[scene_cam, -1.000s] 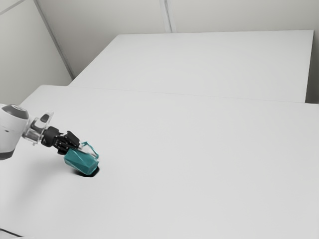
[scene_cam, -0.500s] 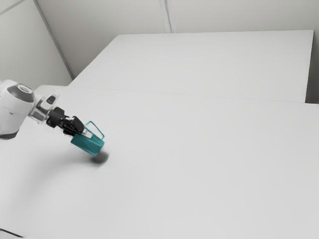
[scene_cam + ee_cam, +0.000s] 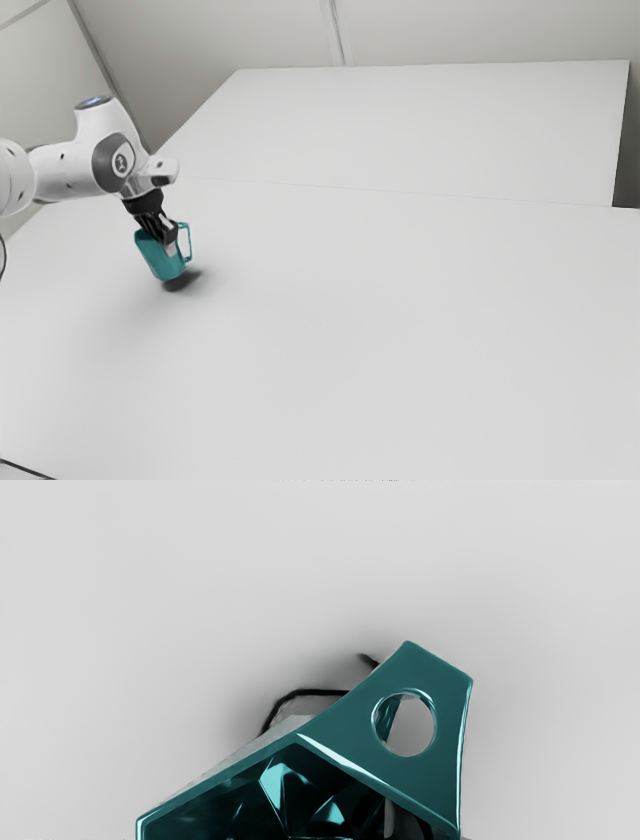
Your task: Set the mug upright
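The teal mug [image 3: 160, 262] hangs just above the table at the exterior view's left, mouth up but tilted, its top leaning toward that view's left. Its handle faces the exterior view's right. My black gripper [image 3: 163, 236] is shut on the mug's wall beside the handle, coming down from above. In the wrist view the mug [image 3: 425, 667] shows its angular rim, dark hollow inside and a flat teal part with a round hole. A grey and black piece of the gripper [image 3: 405, 822] appears at the mug's opening; the fingertips are largely hidden there.
The white table [image 3: 380, 320] stretches away toward the exterior view's right. Behind it stands a second white surface [image 3: 420, 130], with pale walls beyond. A dark cable [image 3: 25, 470] lies at the exterior view's lower left corner.
Held by my gripper, the mug has moved toward the back of the table and turned from nearly lying to much closer to upright. My hand has swung from slanting to pointing more steeply down.
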